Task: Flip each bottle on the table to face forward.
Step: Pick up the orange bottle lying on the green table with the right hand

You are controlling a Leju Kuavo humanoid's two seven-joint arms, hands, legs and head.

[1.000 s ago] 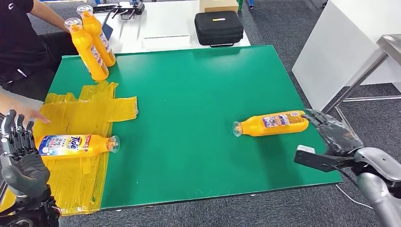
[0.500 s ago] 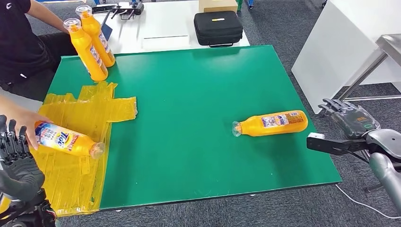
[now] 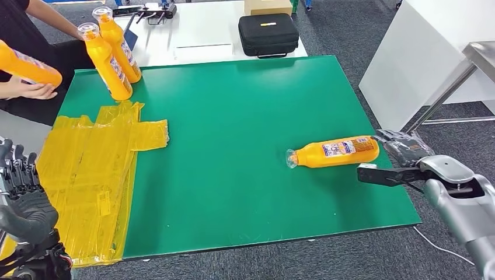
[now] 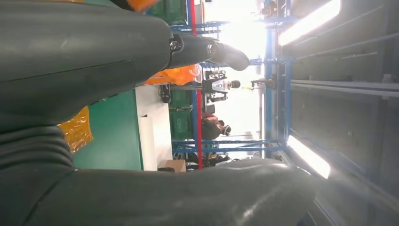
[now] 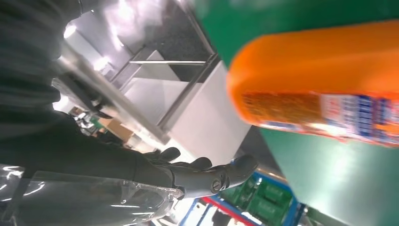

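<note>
Our right hand (image 3: 403, 149), fingers spread and empty, sits just beside the lying bottle's (image 3: 333, 153) base (ready to roll it); left hand (image 3: 20, 186) empty, fingers apart.

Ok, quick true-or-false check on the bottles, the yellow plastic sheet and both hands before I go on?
1. The orange bottle lying on the green mat is gripped by the right hand. False: the hand is beside its base, holding nothing.
2. Two orange bottles stand at the mat's far left corner. True.
3. A bottle lies on the yellow plastic sheet. False: none there.
4. A person's hand is at a fourth orange bottle. True.
5. The left hand holds nothing. True.
</note>
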